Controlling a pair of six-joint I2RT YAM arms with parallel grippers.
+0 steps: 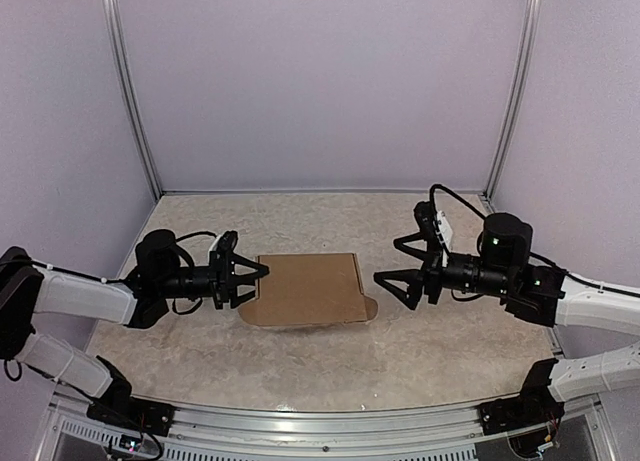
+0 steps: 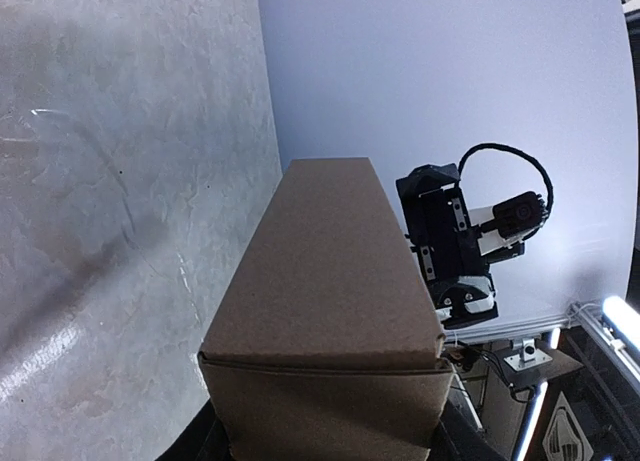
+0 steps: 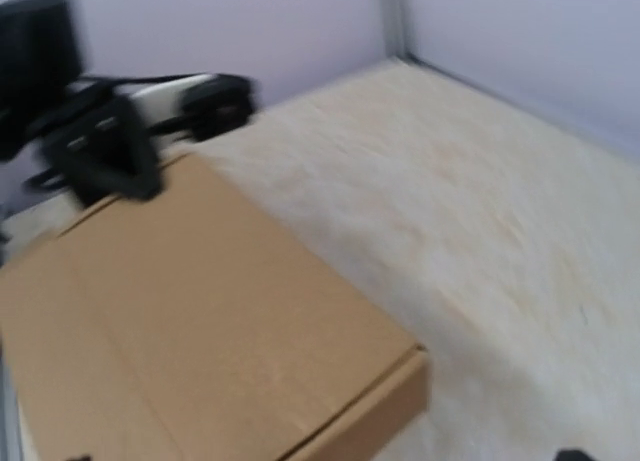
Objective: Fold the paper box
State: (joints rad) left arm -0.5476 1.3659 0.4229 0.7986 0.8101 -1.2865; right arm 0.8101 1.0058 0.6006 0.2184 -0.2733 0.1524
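Note:
The brown paper box (image 1: 308, 286) is held up above the middle of the table with its lid closed flat. My left gripper (image 1: 250, 281) is at the box's left end, with its jaws spread wide on either side of that end wall and closed against it. In the left wrist view the box (image 2: 330, 281) fills the lower frame, with dark fingers (image 2: 203, 443) at its bottom corners. My right gripper (image 1: 386, 262) is open and empty, a short way right of the box and apart from it. The right wrist view shows the box (image 3: 200, 321) and the left gripper (image 3: 100, 151) beyond it.
The marbled table (image 1: 440, 351) is walled by pale panels at the back and sides, with metal posts (image 1: 505, 91) at the back corners. The right arm (image 2: 455, 241) shows beyond the box in the left wrist view.

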